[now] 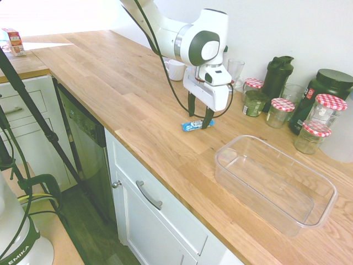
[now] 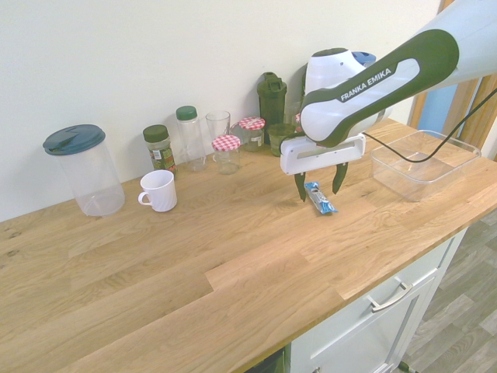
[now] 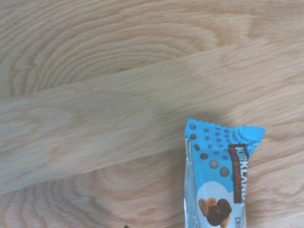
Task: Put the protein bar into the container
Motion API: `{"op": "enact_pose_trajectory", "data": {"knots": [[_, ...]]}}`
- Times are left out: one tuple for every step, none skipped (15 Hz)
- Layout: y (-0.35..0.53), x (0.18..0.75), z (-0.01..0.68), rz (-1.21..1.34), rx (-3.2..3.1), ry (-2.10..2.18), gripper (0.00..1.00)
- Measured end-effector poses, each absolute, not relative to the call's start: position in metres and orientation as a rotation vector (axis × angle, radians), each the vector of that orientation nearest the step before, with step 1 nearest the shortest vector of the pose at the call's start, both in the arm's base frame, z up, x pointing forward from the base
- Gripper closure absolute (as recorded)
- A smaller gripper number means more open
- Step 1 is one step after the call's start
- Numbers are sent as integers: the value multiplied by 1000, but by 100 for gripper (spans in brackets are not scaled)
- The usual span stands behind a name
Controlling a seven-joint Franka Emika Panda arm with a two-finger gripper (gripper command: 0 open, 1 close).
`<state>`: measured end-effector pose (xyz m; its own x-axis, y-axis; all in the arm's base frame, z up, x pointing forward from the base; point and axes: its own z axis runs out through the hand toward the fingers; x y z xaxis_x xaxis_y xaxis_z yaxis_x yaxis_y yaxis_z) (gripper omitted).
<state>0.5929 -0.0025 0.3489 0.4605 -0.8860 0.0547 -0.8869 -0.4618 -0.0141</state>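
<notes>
Protein bar (image 2: 321,199) lies on the bench (image 2: 194,256), right of centre in the second exterior view. Jaws (image 2: 321,182): fully spread, above the bar; contact with it cannot be confirmed.

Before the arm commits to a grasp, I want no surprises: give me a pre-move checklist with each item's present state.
1. Gripper open: ok, its fingers stand wide apart.
2. Protein bar between or under the fingers: ok, both exterior views show it there.
3. Bar already gripped: not ok, the fingers stand apart.
4. Container open at the top: ok, no lid on it.
5. Container free of contents: ok, only bare plastic and wood seen through it.
6. Fingers low enough to close on the bar: cannot tell, the height of the tips over the counter is unclear.
</notes>
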Motion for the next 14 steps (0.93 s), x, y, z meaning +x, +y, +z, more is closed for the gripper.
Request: {"op": "enact_pose_trajectory", "data": {"knots": [[-3,593,349,81,2675,-1619,100],[-3,593,348,79,2677,-1618,100],[-3,593,347,76,2677,-1617,100],[-2,593,345,70,2676,-1614,100],[-2,593,342,64,2675,-1612,100],[-2,593,339,58,2673,-1610,100],[-1,594,336,55,2673,-1609,100],[-1,594,335,57,2674,-1608,100],[0,594,334,58,2676,-1607,100],[1,594,334,59,2677,-1605,100],[1,595,334,60,2678,-1604,100],[1,595,334,60,2678,-1604,100],[2,595,334,60,2679,-1603,100],[2,595,334,60,2680,-1602,100]]}}
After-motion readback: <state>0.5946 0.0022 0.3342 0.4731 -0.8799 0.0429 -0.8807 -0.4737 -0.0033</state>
